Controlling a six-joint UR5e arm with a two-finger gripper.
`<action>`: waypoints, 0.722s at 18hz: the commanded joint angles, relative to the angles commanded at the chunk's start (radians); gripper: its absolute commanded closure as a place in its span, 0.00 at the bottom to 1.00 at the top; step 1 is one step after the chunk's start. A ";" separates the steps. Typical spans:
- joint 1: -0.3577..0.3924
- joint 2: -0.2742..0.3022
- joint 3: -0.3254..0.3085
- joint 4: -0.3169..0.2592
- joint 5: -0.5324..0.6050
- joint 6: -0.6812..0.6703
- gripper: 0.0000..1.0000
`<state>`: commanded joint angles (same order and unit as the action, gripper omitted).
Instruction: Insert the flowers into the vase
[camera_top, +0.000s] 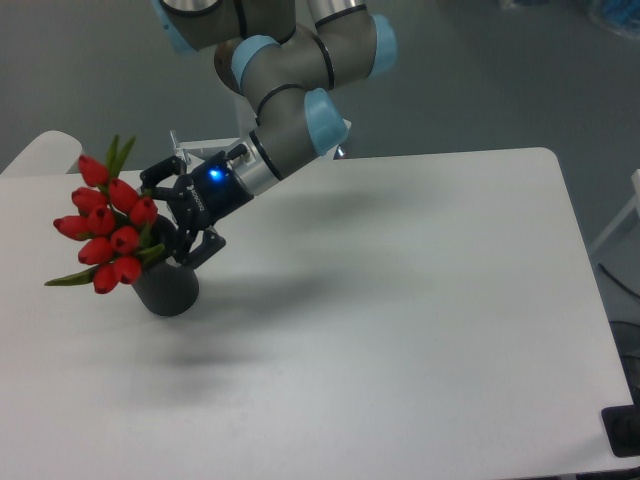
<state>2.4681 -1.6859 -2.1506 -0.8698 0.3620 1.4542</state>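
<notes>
On the left side of the white table (400, 300), the flowers (108, 225) lean out to the left, with red buds bunched together and green leaves poking up and down. Their stems run down to the right, toward the top of the vase (168, 287), a black tube standing up on the table. The buds hang over the vase's left side, and the stems look like they reach its mouth, but that spot is hidden. Just right of the buds is the gripper (172, 235), black with a little blue light on it. Its fingers (200, 247) sit right above the vase, opening around the stems, and seem to be letting them go. Further right, the gray and blue arm (290, 95) goes up and out of view.
</notes>
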 joint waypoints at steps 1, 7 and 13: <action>0.011 0.005 -0.006 -0.002 -0.002 -0.002 0.00; 0.061 0.012 -0.006 -0.003 -0.002 -0.012 0.00; 0.164 0.015 -0.002 -0.008 0.000 -0.017 0.00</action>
<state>2.6321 -1.6705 -2.1522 -0.8774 0.3620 1.4374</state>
